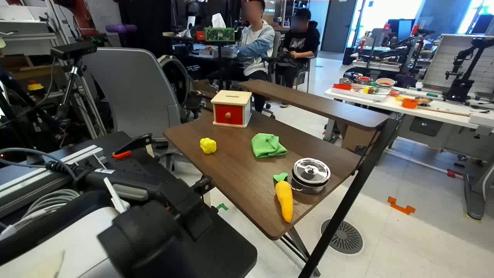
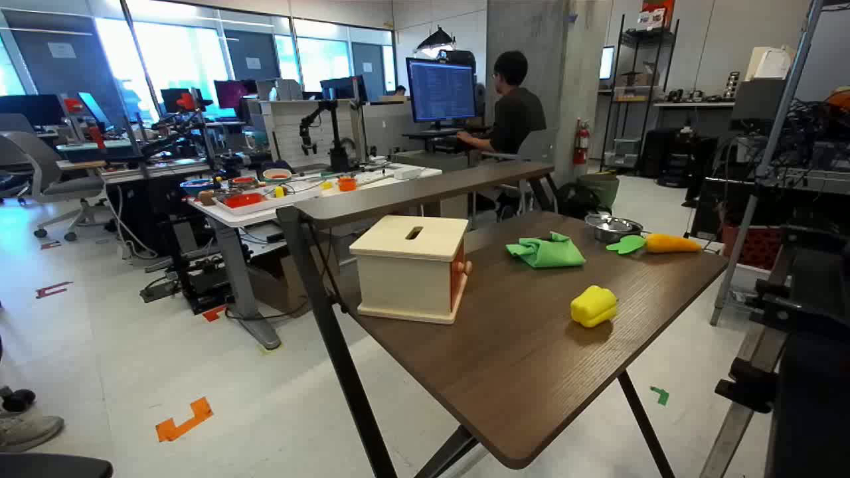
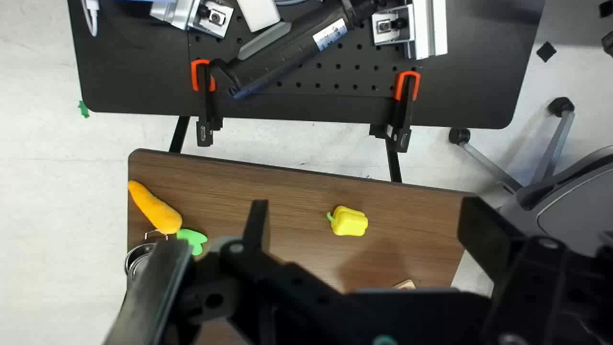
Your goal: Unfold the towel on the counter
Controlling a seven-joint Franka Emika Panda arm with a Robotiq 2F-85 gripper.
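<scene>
A green towel [image 1: 269, 146] lies bunched and folded in a small heap on the brown wooden table [image 1: 239, 170]. The towel [image 2: 548, 253] also shows on the table [image 2: 485, 365] in an exterior view, with one corner sticking up. In the wrist view the towel is hidden, and the table [image 3: 297, 191] shows from above. My gripper [image 3: 366, 211] is open with its fingers wide apart and nothing between them. It is high above the table. It does not show clearly in either exterior view.
A wooden box with a red drawer [image 1: 227, 112], a yellow toy pepper [image 1: 208, 145], a metal pot with lid [image 1: 311, 173] and a toy carrot [image 1: 285, 200] stand around the towel. A raised shelf [image 1: 308, 103] runs along one table side. The pepper [image 3: 349, 221] lies below my open fingers.
</scene>
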